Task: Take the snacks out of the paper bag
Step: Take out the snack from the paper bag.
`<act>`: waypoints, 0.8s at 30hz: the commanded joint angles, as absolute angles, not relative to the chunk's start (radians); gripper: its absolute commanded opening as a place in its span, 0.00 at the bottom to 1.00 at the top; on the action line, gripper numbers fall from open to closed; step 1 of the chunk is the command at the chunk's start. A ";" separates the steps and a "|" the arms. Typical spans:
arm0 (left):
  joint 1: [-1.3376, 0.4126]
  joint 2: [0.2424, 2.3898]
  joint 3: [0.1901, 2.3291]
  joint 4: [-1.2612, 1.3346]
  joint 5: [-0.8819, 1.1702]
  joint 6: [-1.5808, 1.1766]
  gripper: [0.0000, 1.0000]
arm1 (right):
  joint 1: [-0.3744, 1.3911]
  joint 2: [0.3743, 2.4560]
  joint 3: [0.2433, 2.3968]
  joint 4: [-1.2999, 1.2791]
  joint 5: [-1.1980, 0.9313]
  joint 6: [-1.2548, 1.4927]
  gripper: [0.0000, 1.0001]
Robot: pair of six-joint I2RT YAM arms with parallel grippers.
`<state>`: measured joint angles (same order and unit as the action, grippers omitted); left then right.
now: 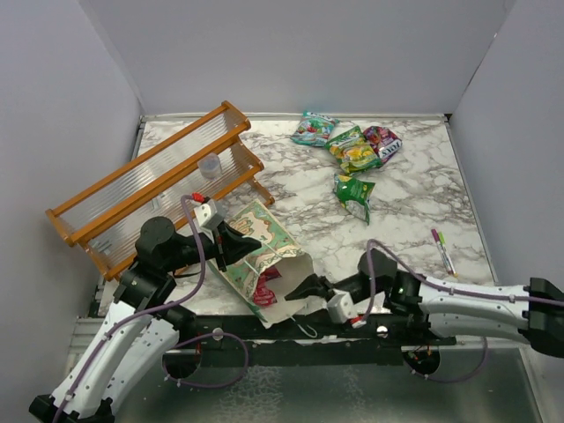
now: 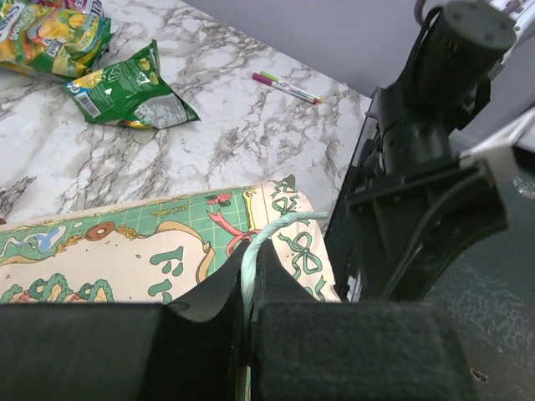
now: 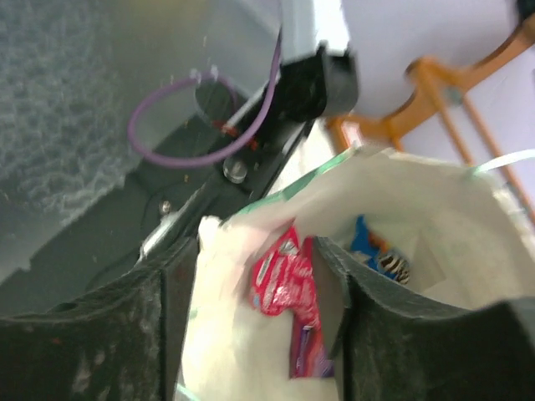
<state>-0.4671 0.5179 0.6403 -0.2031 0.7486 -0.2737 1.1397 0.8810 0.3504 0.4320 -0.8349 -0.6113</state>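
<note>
The mint-green paper bag point(image 1: 263, 248) lies on its side near the table's front, its mouth facing my right arm. My left gripper point(image 1: 240, 241) is shut on the bag's string handle point(image 2: 272, 227) above the printed side point(image 2: 125, 251). My right gripper point(image 1: 304, 286) is open at the bag's mouth. In the right wrist view its fingers point(image 3: 251, 309) straddle the bag's lower wall and a red snack packet point(image 3: 288, 280). A blue packet point(image 3: 376, 251) lies deeper in the cream inside. Several snack packets lie on the table: teal point(image 1: 314, 129), yellow-green point(image 1: 354, 148), purple-pink point(image 1: 382, 139), green point(image 1: 354, 189).
An orange wooden rack point(image 1: 159, 181) stands at the back left, close behind the bag. A pink-capped pen point(image 1: 443, 249) lies at the right. The green packet point(image 2: 129, 88) and the pen point(image 2: 288, 86) also show in the left wrist view. Grey walls enclose the table.
</note>
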 commanded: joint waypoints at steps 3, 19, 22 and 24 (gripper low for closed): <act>-0.468 0.486 0.627 -0.167 0.704 -0.261 0.00 | 1.336 1.122 0.428 0.270 -0.296 -0.885 0.40; -0.468 0.480 0.626 -0.168 0.706 -0.258 0.00 | 1.479 1.482 0.499 0.502 0.056 -0.907 0.42; -0.468 0.480 0.626 -0.166 0.707 -0.258 0.00 | 1.483 1.497 0.497 0.527 0.081 -0.910 0.43; -0.468 0.476 0.624 -0.165 0.706 -0.260 0.00 | 1.486 1.504 0.496 0.555 0.097 -0.907 0.45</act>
